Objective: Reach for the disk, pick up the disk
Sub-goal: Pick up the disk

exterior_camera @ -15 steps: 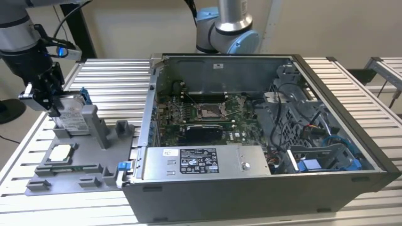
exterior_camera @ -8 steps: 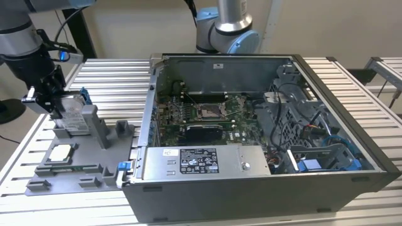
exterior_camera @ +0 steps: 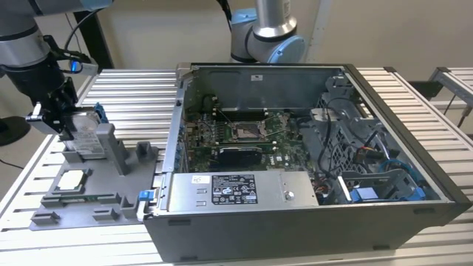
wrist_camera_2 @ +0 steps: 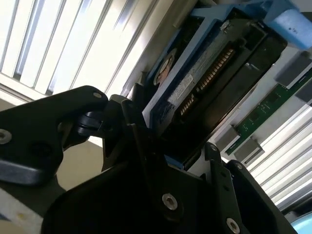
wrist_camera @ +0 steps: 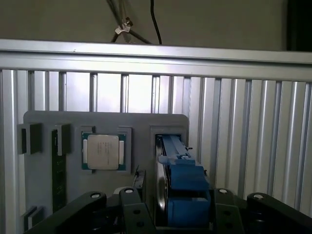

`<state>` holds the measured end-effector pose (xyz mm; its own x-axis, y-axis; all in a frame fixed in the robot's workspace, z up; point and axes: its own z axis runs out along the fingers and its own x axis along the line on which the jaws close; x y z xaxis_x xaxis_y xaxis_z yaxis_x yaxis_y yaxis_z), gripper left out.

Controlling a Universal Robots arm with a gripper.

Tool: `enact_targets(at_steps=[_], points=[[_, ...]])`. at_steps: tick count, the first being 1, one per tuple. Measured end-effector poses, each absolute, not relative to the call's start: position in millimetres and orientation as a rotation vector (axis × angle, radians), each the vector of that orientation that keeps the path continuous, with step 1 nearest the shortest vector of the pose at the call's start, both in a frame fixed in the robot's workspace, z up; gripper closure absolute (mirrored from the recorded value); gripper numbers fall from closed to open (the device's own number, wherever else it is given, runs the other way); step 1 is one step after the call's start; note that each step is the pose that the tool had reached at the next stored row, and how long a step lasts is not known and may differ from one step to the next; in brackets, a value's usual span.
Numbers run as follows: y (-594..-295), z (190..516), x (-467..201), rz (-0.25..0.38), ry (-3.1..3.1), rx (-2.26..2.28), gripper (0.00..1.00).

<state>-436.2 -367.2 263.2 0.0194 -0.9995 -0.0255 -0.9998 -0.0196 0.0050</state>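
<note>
The disk [exterior_camera: 87,136] stands on edge in a slot of the grey tray [exterior_camera: 96,194], at the exterior view's left, with its blue bracket along the top. My gripper [exterior_camera: 63,124] has come down over it from above. In the first wrist view the disk [wrist_camera: 175,161] sits between my two black fingers [wrist_camera: 130,200], and a thin gap shows on each side. The gripper [wrist_camera: 178,195] is open around it. In the second wrist view the disk's connector edge [wrist_camera_2: 195,83] shows just beyond the gripper [wrist_camera_2: 175,146].
The tray also holds a square chip [exterior_camera: 72,180] [wrist_camera: 102,152] and upright grey posts [exterior_camera: 103,138] beside the disk. An open computer case [exterior_camera: 310,138] with a labelled metal box [exterior_camera: 236,191] stands close on the exterior view's right. Another arm [exterior_camera: 266,33] stands behind it.
</note>
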Motion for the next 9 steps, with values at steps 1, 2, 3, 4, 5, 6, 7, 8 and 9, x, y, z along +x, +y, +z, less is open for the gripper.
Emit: enact_targets(at_steps=[1, 2, 3, 4, 5, 6, 7, 8, 9], points=[[-367.2, 263.2, -436.2, 0.034, 2.19, -2.233, 0.0], [-367.2, 263.2, -436.2, 0.034, 2.19, -2.233, 0.0], [-367.2, 263.1, -436.2, 0.034, 2.19, -2.233, 0.0], [-367.2, 263.1, -436.2, 0.034, 2.19, -2.233, 0.0], [-367.2, 263.1, -436.2, 0.034, 2.19, -2.233, 0.0], [-367.2, 263.1, -436.2, 0.034, 2.19, -2.233, 0.0], [-367.2, 263.1, -436.2, 0.034, 2.19, -2.233, 0.0], [-367.2, 263.0, -436.2, 0.034, 2.19, -2.233, 1.0], [-367.2, 263.0, -436.2, 0.034, 2.19, -2.233, 1.0]])
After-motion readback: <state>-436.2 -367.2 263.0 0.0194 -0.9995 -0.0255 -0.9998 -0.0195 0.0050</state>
